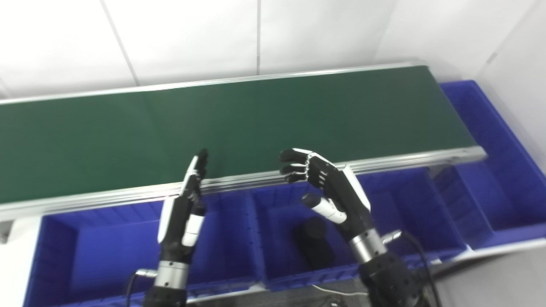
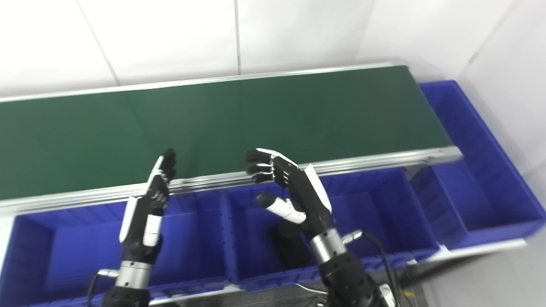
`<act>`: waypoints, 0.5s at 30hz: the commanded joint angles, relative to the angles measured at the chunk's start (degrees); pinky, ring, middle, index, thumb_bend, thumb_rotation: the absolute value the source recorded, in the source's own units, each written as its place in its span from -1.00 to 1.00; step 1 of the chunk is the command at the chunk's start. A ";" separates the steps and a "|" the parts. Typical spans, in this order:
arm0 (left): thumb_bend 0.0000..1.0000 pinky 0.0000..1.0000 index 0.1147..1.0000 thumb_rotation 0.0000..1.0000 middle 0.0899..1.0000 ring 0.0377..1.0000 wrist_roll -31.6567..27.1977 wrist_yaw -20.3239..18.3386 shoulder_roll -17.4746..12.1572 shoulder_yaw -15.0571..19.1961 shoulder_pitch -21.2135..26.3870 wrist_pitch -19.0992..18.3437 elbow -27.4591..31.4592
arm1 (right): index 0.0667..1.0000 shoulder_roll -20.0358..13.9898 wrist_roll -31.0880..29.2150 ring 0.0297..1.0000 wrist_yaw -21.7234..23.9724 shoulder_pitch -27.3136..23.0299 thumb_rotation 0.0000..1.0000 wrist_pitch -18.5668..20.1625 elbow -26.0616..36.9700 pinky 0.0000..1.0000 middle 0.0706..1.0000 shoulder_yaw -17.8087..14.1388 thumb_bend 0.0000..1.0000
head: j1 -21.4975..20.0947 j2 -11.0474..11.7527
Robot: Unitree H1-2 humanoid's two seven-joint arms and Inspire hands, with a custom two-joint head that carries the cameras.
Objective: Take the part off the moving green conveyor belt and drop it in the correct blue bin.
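The matte green conveyor belt (image 1: 239, 123), edged by ribbed metal rails, runs bare above glossy blue plastic bins (image 1: 128, 251). A dark cylindrical part (image 1: 313, 243) stands in the middle bin. The right hand (image 1: 337, 192), fingers spread, hovers above it holding nothing; the left hand (image 2: 143, 213) stands upright, fingers straight, empty.

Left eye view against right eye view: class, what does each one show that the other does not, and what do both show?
Only the left eye view shows more than a sliver of the white ledge at the conveyor's near left corner.

Only the right eye view shows more of the white wall to the right of the end bin.

Both show the bare green belt, the row of blue bins, a dark part in the middle bin, and the left robot hand and right robot hand, both open and holding nothing.
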State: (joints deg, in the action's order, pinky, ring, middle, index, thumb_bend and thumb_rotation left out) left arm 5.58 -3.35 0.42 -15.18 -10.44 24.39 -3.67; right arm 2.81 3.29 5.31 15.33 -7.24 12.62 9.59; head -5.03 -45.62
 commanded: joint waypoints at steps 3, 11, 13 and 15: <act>0.23 1.00 0.91 1.00 0.95 0.99 -0.13 -0.13 -0.83 -0.88 0.03 2.52 0.46 | 0.80 2.38 -2.87 0.97 -0.86 -0.70 1.00 -8.53 -5.88 0.99 0.87 0.21 1.00 | 2.89 1.15; 0.19 1.00 0.90 0.99 0.93 0.99 -0.08 0.21 -1.99 -1.68 -0.89 2.51 0.47 | 0.81 3.46 -3.45 0.91 -1.72 -2.43 1.00 -14.68 -15.35 0.99 0.86 0.04 0.94 | 3.18 2.24; 0.19 1.00 0.90 0.99 0.94 1.00 0.04 0.35 -2.23 -1.86 -1.14 2.52 0.55 | 0.80 3.75 -3.26 0.89 -2.04 -2.52 1.00 -15.16 -16.23 0.98 0.84 0.12 0.95 | 2.67 2.56; 0.18 1.00 0.91 1.00 0.94 1.00 0.39 0.64 -2.50 -2.05 -1.32 2.52 0.58 | 0.80 3.77 -2.24 0.88 -2.49 -2.59 1.00 -15.65 -16.98 0.95 0.81 0.30 0.96 | 2.32 2.88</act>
State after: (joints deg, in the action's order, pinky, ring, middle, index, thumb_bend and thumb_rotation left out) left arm 5.61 -3.15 -1.55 -17.03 -11.87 24.45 -3.82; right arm 5.62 0.45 3.12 13.56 -19.04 -4.65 9.58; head -2.72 -42.72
